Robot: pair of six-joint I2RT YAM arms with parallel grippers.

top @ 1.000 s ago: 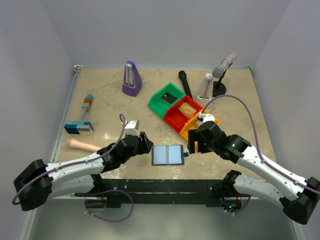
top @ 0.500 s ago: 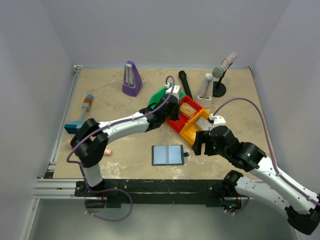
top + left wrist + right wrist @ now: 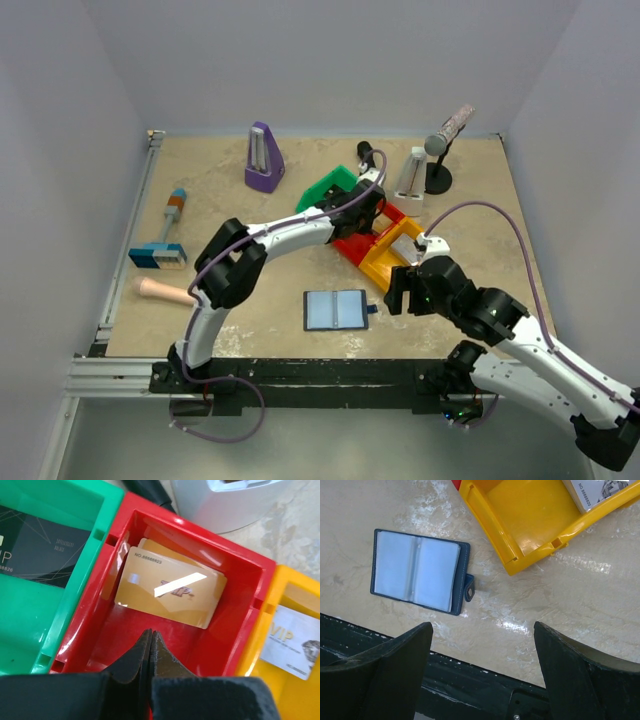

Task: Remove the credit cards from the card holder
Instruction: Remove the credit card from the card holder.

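Observation:
The card holder (image 3: 337, 310) lies open and flat near the table's front edge, its pale blue-grey panels (image 3: 417, 570) facing up. A gold credit card (image 3: 170, 592) lies in the red bin (image 3: 200, 532). A black card (image 3: 40, 545) rests in the green bin (image 3: 60, 620), and a white one (image 3: 292, 645) in the yellow bin (image 3: 295, 585). My left gripper (image 3: 151, 632) hangs over the red bin's near side, shut, with nothing between its jaws. To the right of the card holder my right gripper (image 3: 482, 625) stands wide open above bare table.
The three bins (image 3: 355, 245) stand in a diagonal row at mid-table. Behind them are a purple metronome (image 3: 264, 158), a black handle (image 3: 368, 165), a white stand (image 3: 412, 172) and a microphone (image 3: 445, 135). A blue and orange tool (image 3: 165, 235) and a beige cylinder (image 3: 165, 290) lie at left.
My left arm has swung from beside the card holder out to the red bin, and its jaws have closed. The right gripper has drawn back a little to the right, still open.

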